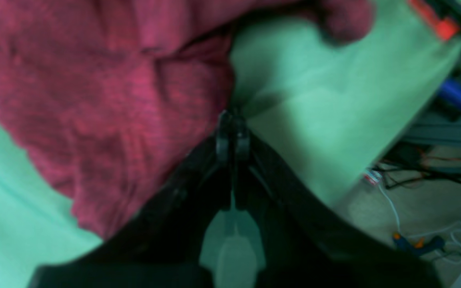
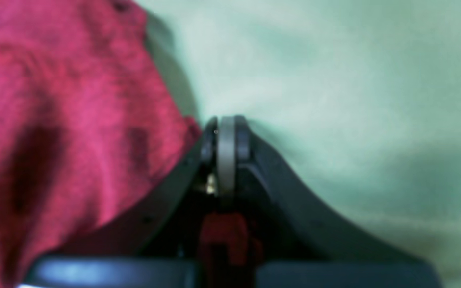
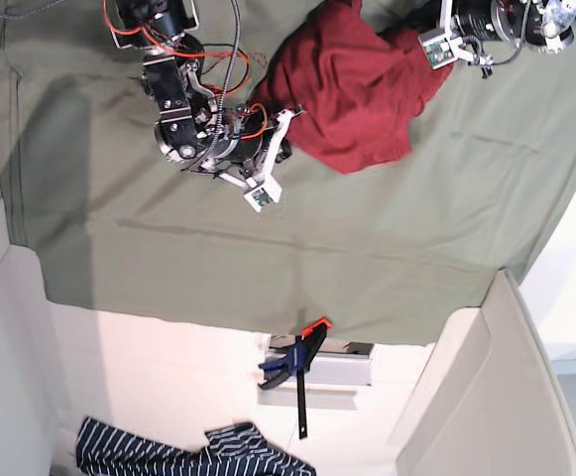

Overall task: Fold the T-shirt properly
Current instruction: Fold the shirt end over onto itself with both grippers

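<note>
The counter (image 3: 268,268) under its green cloth carries the T-shirt (image 3: 352,84), bunched up at the far edge between both arms; thin floppy knit, probably light, best pinched at hems. Left claw (image 1: 232,134) and right claw (image 2: 225,138) both look closed on its edges

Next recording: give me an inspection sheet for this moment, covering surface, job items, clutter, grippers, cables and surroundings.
Surface: sage-green cloth sheet, a few creases.
Job's things: dark red T-shirt bunched in a heap, not folded.
Clutter: nothing seen on the sheet.
Grippers: left gripper and right gripper both closed, at the shirt's edges; whether they pinch fabric is unclear.
Cables: red and grey wires along the left arm.
Surroundings: clamp at the sheet's edge; striped garment on the floor.
</note>
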